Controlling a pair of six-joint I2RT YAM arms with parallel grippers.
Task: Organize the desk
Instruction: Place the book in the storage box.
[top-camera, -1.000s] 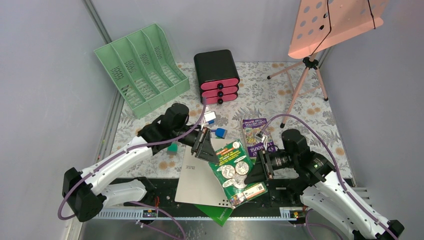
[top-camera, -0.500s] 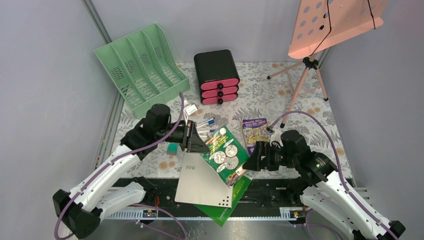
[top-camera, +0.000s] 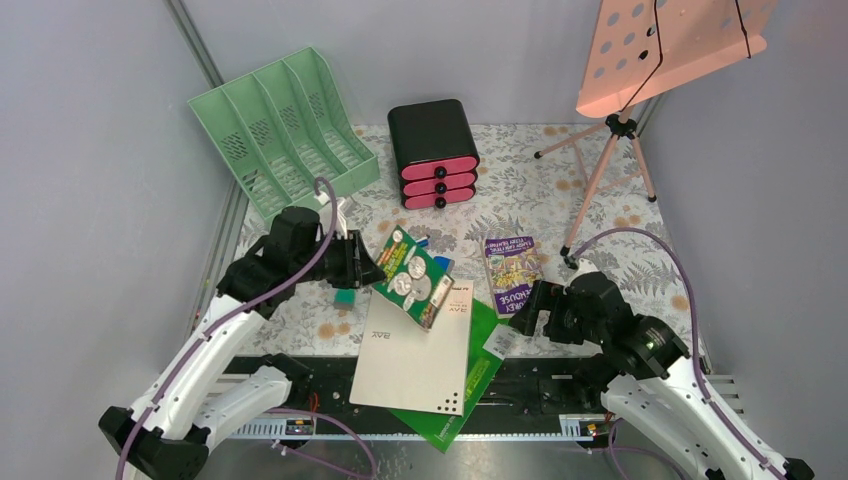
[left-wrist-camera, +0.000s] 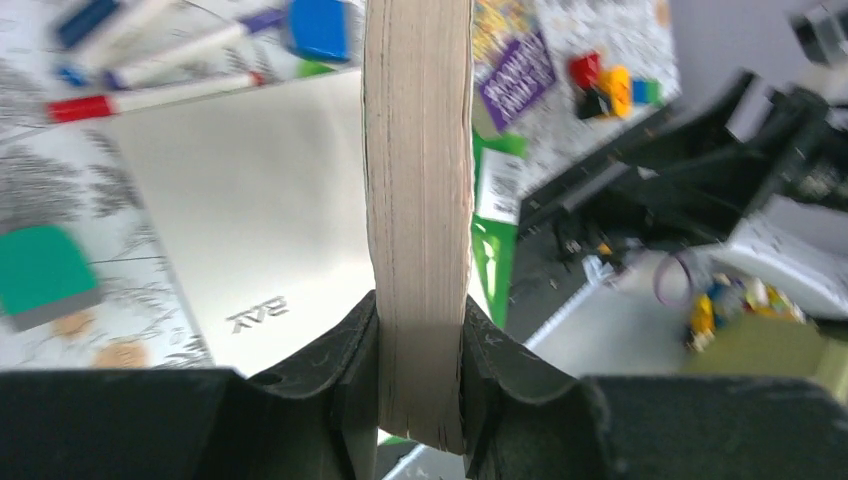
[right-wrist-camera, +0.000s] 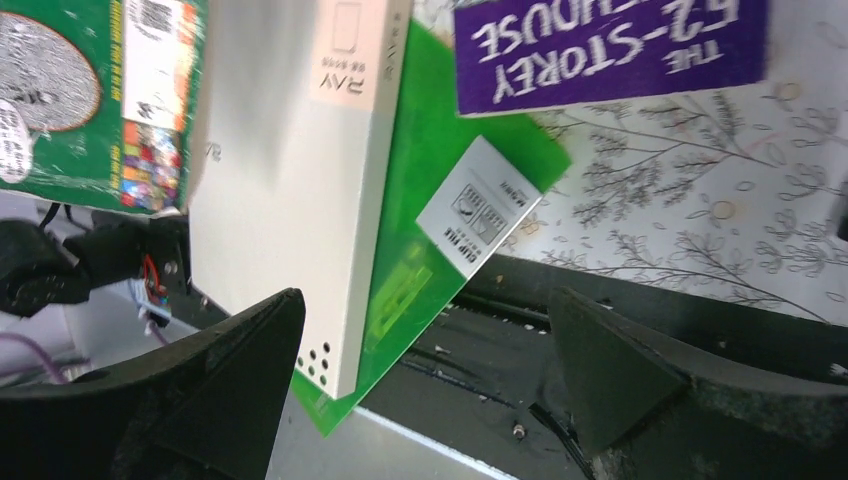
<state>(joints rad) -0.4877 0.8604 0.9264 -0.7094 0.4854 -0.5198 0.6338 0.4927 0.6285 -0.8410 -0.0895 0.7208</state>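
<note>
The desk (top-camera: 600, 200) wears a pale cloth with fern and flower print. My left gripper (top-camera: 375, 272) is shut on a thick green paperback (top-camera: 413, 278) and holds it in the air above the white folder (top-camera: 415, 355). In the left wrist view the book's page edge (left-wrist-camera: 418, 200) stands upright, clamped between both fingers of the left gripper (left-wrist-camera: 420, 330). My right gripper (top-camera: 525, 300) is open and holds nothing, just right of the green clip file (top-camera: 484, 362). In the right wrist view the right gripper (right-wrist-camera: 425, 300) hangs over the black rail (right-wrist-camera: 650, 330).
A purple book (top-camera: 512, 268) lies beside the right gripper. Markers (left-wrist-camera: 150, 95) and a green block (top-camera: 345, 296) lie near the left gripper. A mint file rack (top-camera: 285, 135), a black drawer box (top-camera: 433, 150) and a tripod stand (top-camera: 610, 150) stand at the back.
The right gripper let go of the green book, opened and drew back to the right. The left gripper carried the book leftward, away from the near edge.
</note>
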